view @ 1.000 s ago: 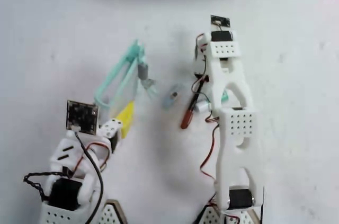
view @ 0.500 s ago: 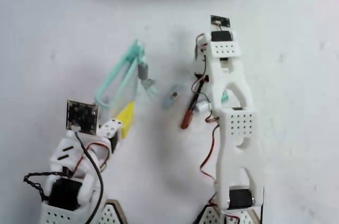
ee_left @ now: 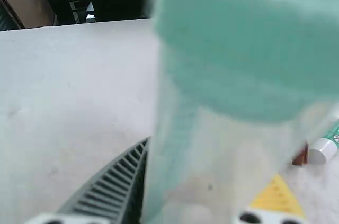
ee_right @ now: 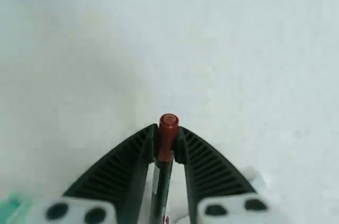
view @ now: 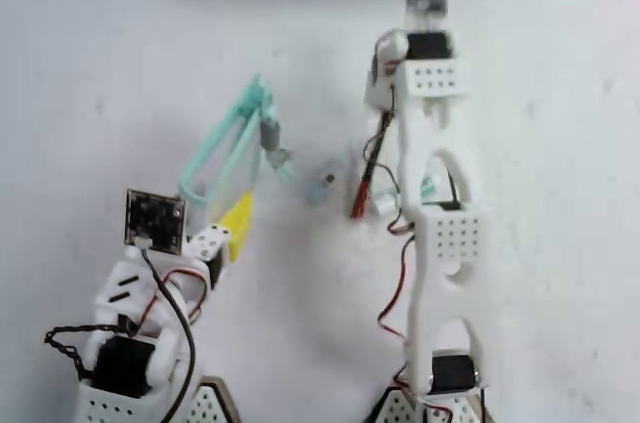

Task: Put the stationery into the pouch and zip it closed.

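so the right arm has pushed forward since a second ago and the red pen (view: pixel 365 175) swung nearly straight, right gripper (ee_right: pixel 167 134) fingers clamped on it. The pouch (view: pixel 225 158) lies left of it on the tabletop (view: pixel 120 73) by the left gripper (view: pixel 237 218), can't tell its grip. Strip of tabletop between pen and pouch, all well off the edges

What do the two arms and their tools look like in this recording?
Both arms are white plastic with dot-perforated panels and black motors. The right arm carries loose red and black wires. The left arm has a thick black cable and a dark square circuit board. The right tool has dark ribbed wedge-shaped fingers on a white base with round holes.
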